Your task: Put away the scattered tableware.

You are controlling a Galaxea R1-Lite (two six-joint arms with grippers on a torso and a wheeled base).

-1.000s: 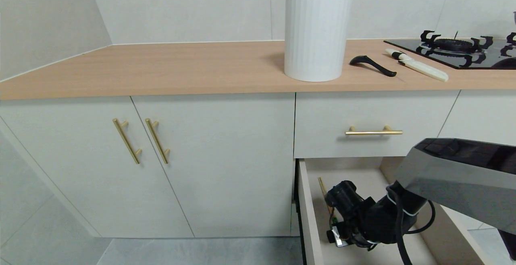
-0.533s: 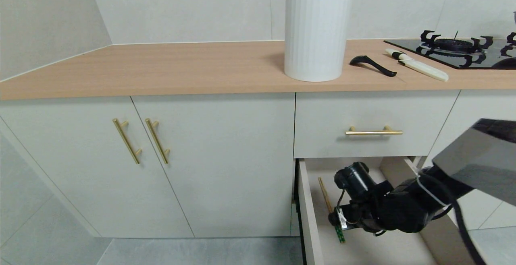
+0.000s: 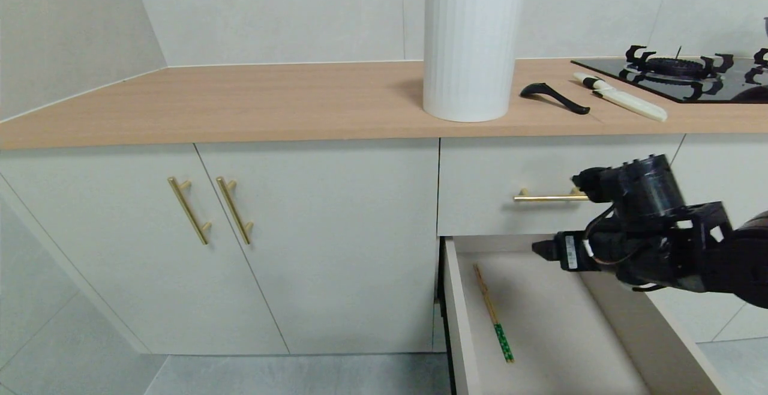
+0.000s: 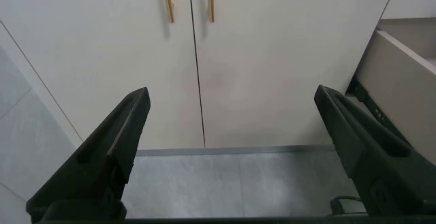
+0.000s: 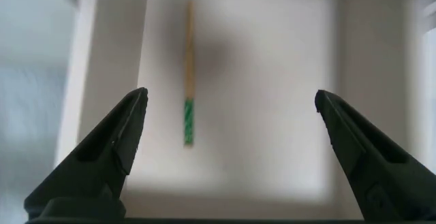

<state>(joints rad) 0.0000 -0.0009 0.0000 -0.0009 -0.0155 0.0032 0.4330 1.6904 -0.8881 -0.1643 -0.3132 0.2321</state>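
Right tool [image 5: 229, 94], jaws spread wide and empty, hangs over the open drawer [image 3: 459, 323], where the chopsticks [image 3: 493, 317] lie lengthwise by its left wall; the knife [image 3: 621, 97] and black-handled utensil [image 3: 553, 97] lie slantwise on the desk [image 3: 270, 101] above and beyond it, nearest this arm.

My right gripper [image 5: 228, 163] is matt black plastic. The slim chopsticks [image 3: 492, 314] are pale wood with green-painted ends; the open cream drawer [image 3: 456, 311] is smooth and matt, the light-brown worktop [image 3: 240, 101] matt wood-grain.
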